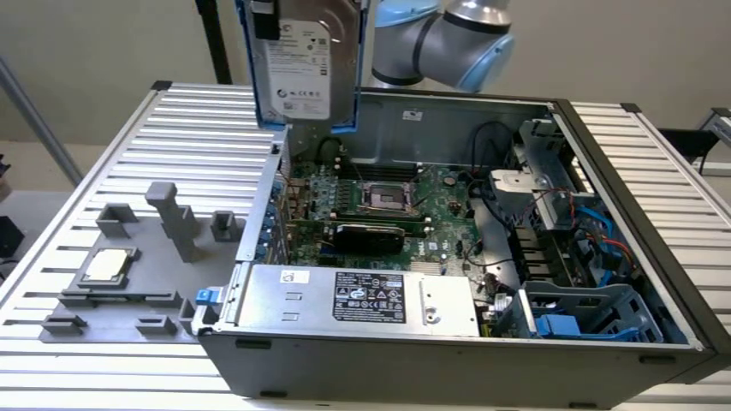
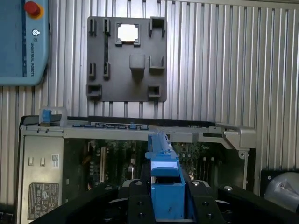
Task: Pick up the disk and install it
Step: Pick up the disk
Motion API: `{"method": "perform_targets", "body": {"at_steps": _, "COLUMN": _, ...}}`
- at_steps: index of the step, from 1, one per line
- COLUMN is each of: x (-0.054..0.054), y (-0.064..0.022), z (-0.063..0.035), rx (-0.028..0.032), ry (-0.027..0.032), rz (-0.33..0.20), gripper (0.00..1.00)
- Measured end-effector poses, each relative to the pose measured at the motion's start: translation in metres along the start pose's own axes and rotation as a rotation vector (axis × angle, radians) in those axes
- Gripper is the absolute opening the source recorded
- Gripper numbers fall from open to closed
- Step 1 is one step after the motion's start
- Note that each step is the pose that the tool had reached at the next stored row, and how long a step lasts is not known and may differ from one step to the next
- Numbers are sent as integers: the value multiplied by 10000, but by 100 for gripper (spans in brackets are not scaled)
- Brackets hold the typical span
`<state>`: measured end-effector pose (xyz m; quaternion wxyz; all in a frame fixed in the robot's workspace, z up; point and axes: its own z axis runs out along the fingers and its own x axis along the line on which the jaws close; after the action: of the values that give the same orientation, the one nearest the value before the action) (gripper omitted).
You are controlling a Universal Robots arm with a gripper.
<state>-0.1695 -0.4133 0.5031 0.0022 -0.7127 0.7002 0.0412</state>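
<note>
One disk (image 1: pixel 306 67) is hanging upright at top centre-left of the exterior view. Its long axis is running vertical, white label facing the camera, blue rails on both sides. The gripper (image 2: pixel 166 200) is clamping its blue carrier, seen edge-on in the wrist view. The disk is sitting above the left wall of one open PC case (image 1: pixel 400 364). One grey fixture plate (image 1: pixel 115 312) is lying lower left, carrying one CPU chip (image 1: pixel 105 265).
</note>
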Motion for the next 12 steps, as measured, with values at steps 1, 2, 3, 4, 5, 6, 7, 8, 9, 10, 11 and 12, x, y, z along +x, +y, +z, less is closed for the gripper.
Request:
{"method": "perform_targets", "body": {"at_steps": 1, "x": 13, "y": -47, "z": -3, "rx": 0, "ry": 0, "rz": 1, "gripper": 33}}
{"method": "perform_targets", "body": {"at_steps": 2, "x": 27, "y": -92, "z": -6, "rx": 0, "ry": 0, "rz": 1, "gripper": 33}}
{"method": "perform_targets", "body": {"at_steps": 3, "x": 40, "y": -137, "z": -9, "rx": -1, "ry": 1, "rz": 0, "gripper": 33}}
{"method": "perform_targets", "body": {"at_steps": 4, "x": 55, "y": -182, "z": -12, "rx": -1, "ry": 0, "rz": 1, "gripper": 33}}
{"method": "perform_targets", "body": {"at_steps": 5, "x": 70, "y": -227, "z": -15, "rx": 0, "ry": -1, "rz": 1, "gripper": 33}}
{"method": "perform_targets", "body": {"at_steps": 6, "x": 86, "y": -272, "z": -17, "rx": 1, "ry": -1, "rz": 0, "gripper": 33}}
{"method": "perform_targets", "body": {"at_steps": 7, "x": 101, "y": -316, "z": -20, "rx": 0, "ry": -1, "rz": 1, "gripper": 33}}
{"method": "perform_targets", "body": {"at_steps": 8, "x": 118, "y": -361, "z": -23, "rx": 0, "ry": -1, "rz": 1, "gripper": 33}}
{"method": "perform_targets", "body": {"at_steps": 9, "x": 136, "y": -407, "z": -26, "rx": 1, "ry": -1, "rz": 0, "gripper": 33}}
{"method": "perform_targets", "body": {"at_steps": 10, "x": 153, "y": -452, "z": -29, "rx": 0, "ry": 0, "rz": 1, "gripper": 33}}
{"method": "perform_targets", "body": {"at_steps": 11, "x": 171, "y": -496, "z": -32, "rx": -1, "ry": 0, "rz": 0, "gripper": 33}}
{"method": "perform_targets", "body": {"at_steps": 12, "x": 190, "y": -541, "z": -34, "rx": 0, "ry": -1, "rz": -1, "gripper": 33}}
